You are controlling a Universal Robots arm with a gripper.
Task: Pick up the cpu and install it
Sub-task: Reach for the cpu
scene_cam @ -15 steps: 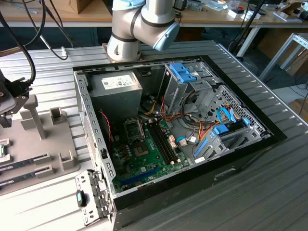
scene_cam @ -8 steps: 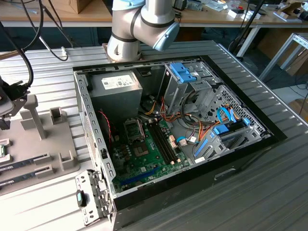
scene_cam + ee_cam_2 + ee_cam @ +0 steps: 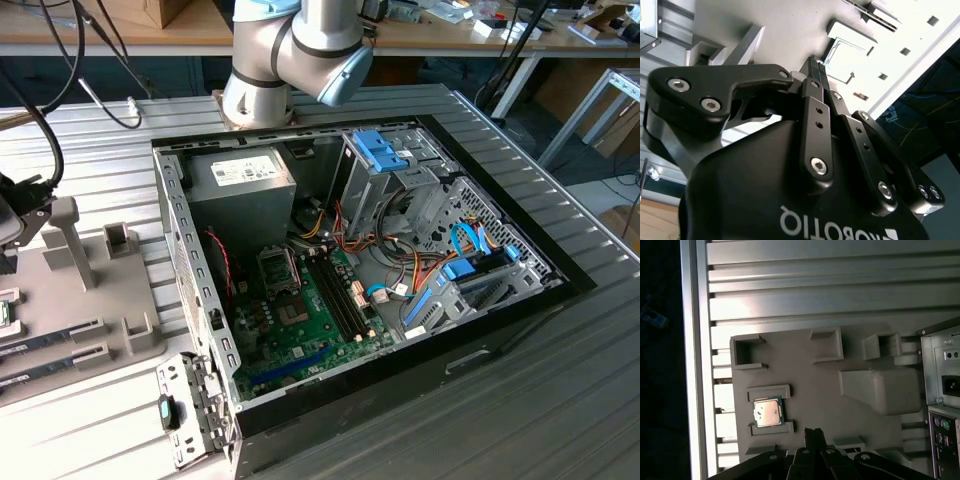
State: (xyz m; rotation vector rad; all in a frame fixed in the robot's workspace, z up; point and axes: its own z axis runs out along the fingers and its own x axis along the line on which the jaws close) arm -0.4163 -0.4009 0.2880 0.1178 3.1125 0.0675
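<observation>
Open overhead at the cpu [image 3: 768, 411]; only low nest walls [image 3: 768, 390] flank it on two sides. Closed gripper [image 3: 813, 432] hangs just beside it over bare fixture plate [image 3: 810, 380]. Tall block [image 3: 882, 390] and computer case [image 3: 942, 365] stand on the gripper's other side, well apart from the cpu.

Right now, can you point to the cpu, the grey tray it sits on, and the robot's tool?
cpu [image 3: 768, 411]: first wrist view, middle of its silver top.
grey tray [image 3: 812, 387]: first wrist view, a bare flat patch.
tool [image 3: 813, 432]: first wrist view, where its fingertips meet.
</observation>
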